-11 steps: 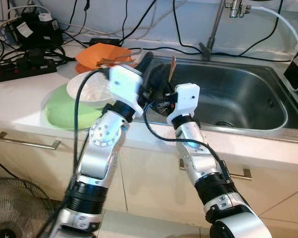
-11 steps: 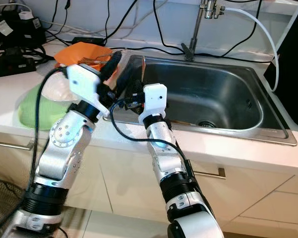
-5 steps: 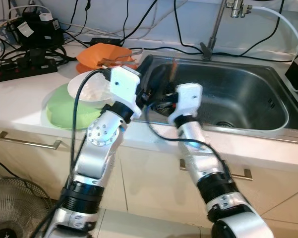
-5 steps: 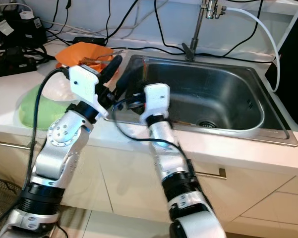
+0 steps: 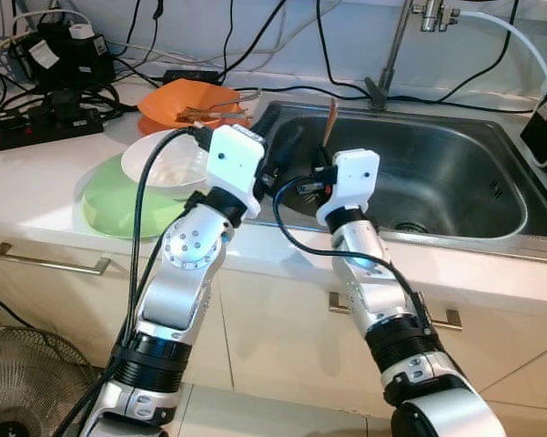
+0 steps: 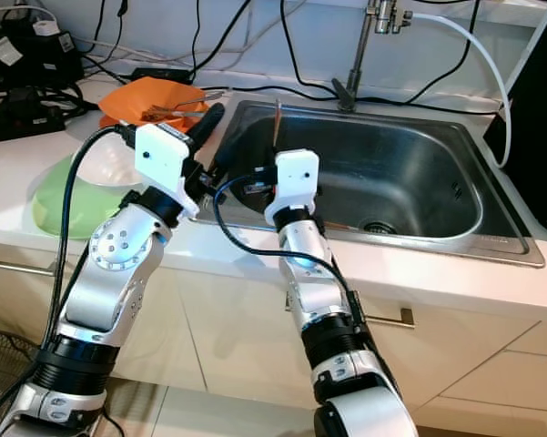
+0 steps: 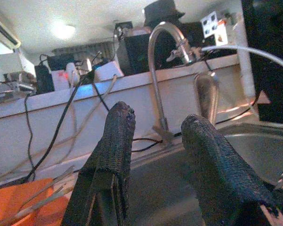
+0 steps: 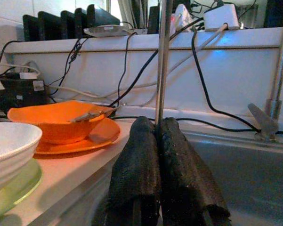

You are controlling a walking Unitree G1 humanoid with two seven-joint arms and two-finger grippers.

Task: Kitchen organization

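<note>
Jaws of the right gripper (image 8: 157, 136) are pressed together on a thin upright stick (image 8: 163, 56) (a chopstick or utensil handle, cannot tell which), held above the near-left corner of the sink (image 5: 455, 173). Jaws of the left gripper (image 7: 155, 155) stand well apart and hold nothing, hovering just left of the right one, over the sink's left rim.

Step in hand, as judged: carry the stick right, farther over the sink, away from the orange bowl (image 5: 187, 102) at far left, which already holds utensils. Keep it vertical and grip firm; it is thin and could pivot.

Room: white bowl (image 5: 168, 164) on green plate (image 5: 118, 205) sits near left on the table; cables (image 5: 255, 55) and faucet (image 5: 396, 50) crowd the far edge. Left arm blocks the direct path to the orange bowl.
</note>
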